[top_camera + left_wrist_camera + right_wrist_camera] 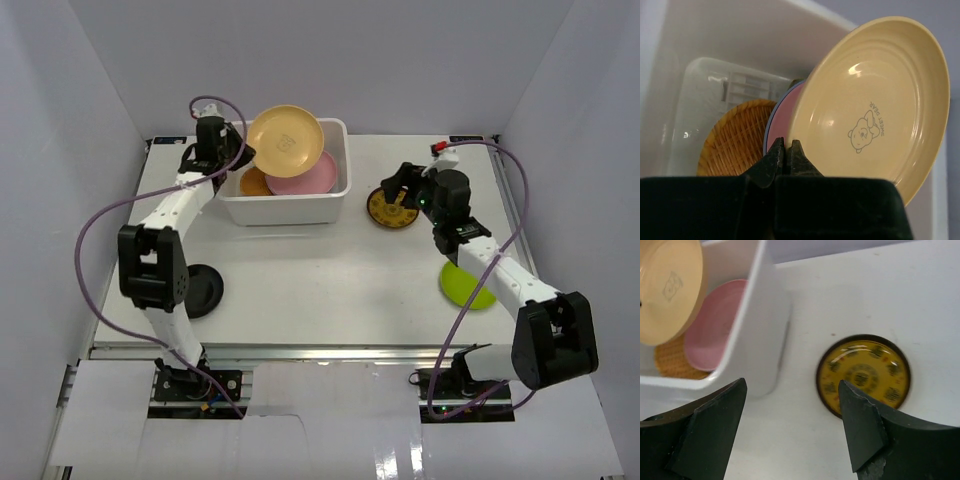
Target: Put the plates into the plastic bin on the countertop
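On the white counter (320, 270), plain white walls all round, the left end effector (787, 150) was pinched tight on the rim of a beige plate (875, 100). It held that plate tilted on edge over the white bin (285, 212), above a pink plate (308, 178) and a woven plate (735, 135) lying inside. The right end effector (792, 410) hung with jaws wide and nothing between them. Just below it a patterned yellow-brown plate (863, 374) lay flat, right of the bin. A lime green plate (465, 288) lay beside the right forearm and a black plate (205, 290) by the left elbow. The left arm reached far forward to the bin's left end; the right arm bent inward toward the middle.
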You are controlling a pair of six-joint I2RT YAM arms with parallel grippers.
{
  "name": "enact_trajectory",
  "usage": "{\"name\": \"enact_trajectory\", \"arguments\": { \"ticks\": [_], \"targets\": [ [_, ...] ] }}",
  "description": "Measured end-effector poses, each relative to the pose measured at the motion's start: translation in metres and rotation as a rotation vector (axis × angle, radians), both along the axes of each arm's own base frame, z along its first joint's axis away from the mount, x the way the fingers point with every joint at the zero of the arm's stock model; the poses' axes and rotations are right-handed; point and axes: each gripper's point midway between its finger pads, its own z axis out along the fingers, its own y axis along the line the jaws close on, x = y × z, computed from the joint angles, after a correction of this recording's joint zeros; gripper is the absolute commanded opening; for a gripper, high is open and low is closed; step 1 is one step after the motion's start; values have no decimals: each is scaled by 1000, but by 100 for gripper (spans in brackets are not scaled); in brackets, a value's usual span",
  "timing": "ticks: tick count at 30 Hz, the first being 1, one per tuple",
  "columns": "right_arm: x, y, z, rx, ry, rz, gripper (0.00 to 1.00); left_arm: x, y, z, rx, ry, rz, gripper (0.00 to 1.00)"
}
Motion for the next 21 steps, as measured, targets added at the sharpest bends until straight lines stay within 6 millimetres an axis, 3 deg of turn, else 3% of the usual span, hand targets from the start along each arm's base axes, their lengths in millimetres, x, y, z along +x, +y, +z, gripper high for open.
{"name": "enact_trajectory", "arguments": {
  "ticks": [4,5,6,7,8,10,12,17,21],
  "targets": [
    [14,-70,-31,22,81,-189,85,14,-26,-62,81,139,-61,0],
    [15,-80,-40,30,104,-213,87,13,-31,-75,100,168,-76,7],
    [16,-99,-56,40,147,-257,90,11,-34,-84,117,192,-88,29],
    [17,-108,-67,50,178,-276,91,8,-36,-89,132,207,-99,40],
    [18,-116,-80,67,213,-290,91,6,-38,-92,143,217,-109,53],
    [19,-124,-102,102,279,-303,89,5,-37,-92,159,218,-117,93],
    [20,-125,-122,134,338,-305,86,9,-36,-85,162,200,-113,98],
    [22,-115,-155,231,442,-301,77,10,-35,-61,167,147,-112,98],
    [29,-120,-171,306,478,-342,71,2,-37,-12,144,38,-122,98]
  ]
}}
